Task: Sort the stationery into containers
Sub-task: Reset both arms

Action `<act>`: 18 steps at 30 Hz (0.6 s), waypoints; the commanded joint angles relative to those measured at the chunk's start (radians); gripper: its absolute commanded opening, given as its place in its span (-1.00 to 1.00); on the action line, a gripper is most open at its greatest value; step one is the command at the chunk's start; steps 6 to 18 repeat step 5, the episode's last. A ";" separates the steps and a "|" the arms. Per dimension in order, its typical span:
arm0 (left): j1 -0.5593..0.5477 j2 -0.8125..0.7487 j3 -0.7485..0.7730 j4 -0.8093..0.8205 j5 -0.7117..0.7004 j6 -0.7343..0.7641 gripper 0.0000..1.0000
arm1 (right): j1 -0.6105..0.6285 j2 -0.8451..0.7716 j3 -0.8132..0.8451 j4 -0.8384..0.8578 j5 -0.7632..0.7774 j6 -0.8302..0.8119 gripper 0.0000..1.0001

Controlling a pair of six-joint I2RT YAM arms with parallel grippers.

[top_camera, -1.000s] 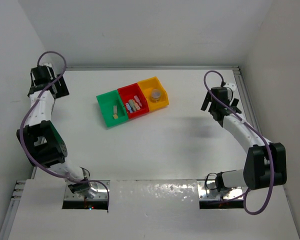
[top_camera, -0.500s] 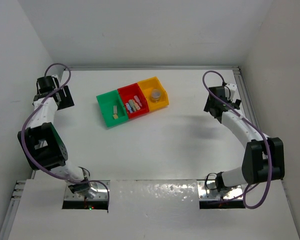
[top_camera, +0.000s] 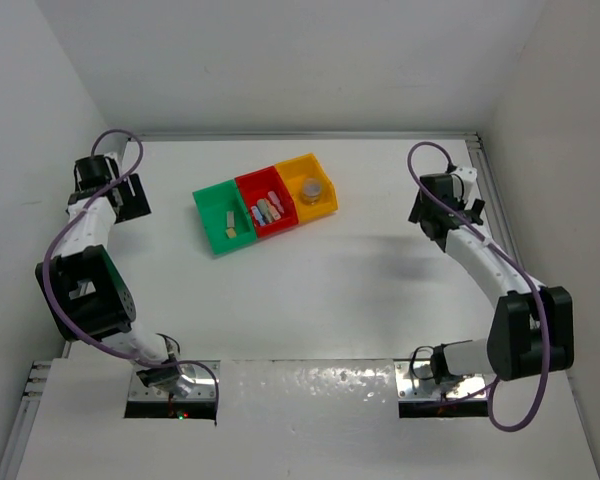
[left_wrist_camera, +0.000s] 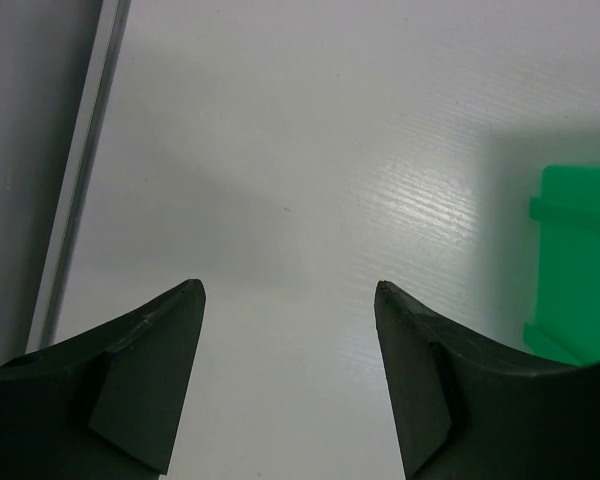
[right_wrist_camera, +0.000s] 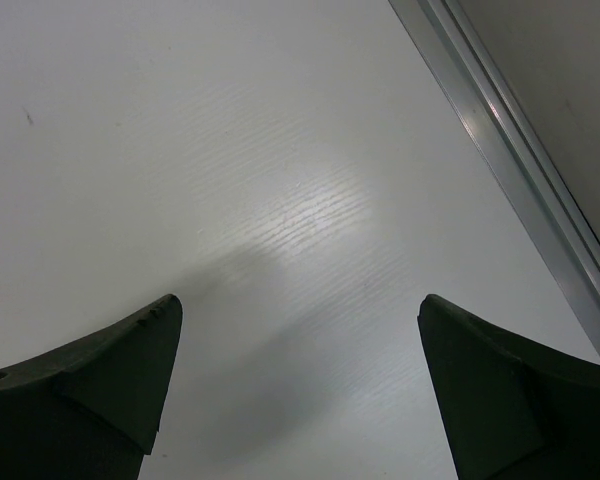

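Observation:
Three containers stand in a row at the back middle: a green bin (top_camera: pixel 205 214), a red bin (top_camera: pixel 251 179) and an orange-yellow bin (top_camera: pixel 297 161). Two tan blocks (top_camera: pixel 229 218) lie in the green one. Several pastel pieces (top_camera: pixel 266 209) lie in the red one. A grey roll (top_camera: pixel 313 186) sits in the orange-yellow one. My left gripper (top_camera: pixel 132 198) (left_wrist_camera: pixel 285 290) is open and empty over bare table, left of the green bin (left_wrist_camera: pixel 580 260). Far right, my right gripper (top_camera: pixel 427 215) (right_wrist_camera: pixel 298 300) hangs wide open, also empty, above bare table.
White walls close in the table on the left, back and right. A metal rail (left_wrist_camera: pixel 80 190) runs along the left edge beside the left gripper. Another rail (right_wrist_camera: pixel 520 170) runs along the right edge near the right gripper.
The left gripper has come a little nearer and rightward from the back left corner, then stopped. The right arm has barely shifted. The bins and their contents have not moved.

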State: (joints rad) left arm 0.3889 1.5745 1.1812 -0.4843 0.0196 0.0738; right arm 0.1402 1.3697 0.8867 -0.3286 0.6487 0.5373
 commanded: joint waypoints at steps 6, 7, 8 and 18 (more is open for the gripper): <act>0.011 -0.044 -0.017 0.047 0.040 -0.020 0.34 | 0.004 -0.040 -0.014 0.017 0.034 0.053 0.95; 0.011 -0.044 -0.017 0.047 0.040 -0.020 0.34 | 0.004 -0.040 -0.014 0.017 0.034 0.053 0.95; 0.011 -0.044 -0.017 0.047 0.040 -0.020 0.34 | 0.004 -0.040 -0.014 0.017 0.034 0.053 0.95; 0.011 -0.044 -0.017 0.047 0.040 -0.020 0.34 | 0.004 -0.040 -0.014 0.017 0.034 0.053 0.95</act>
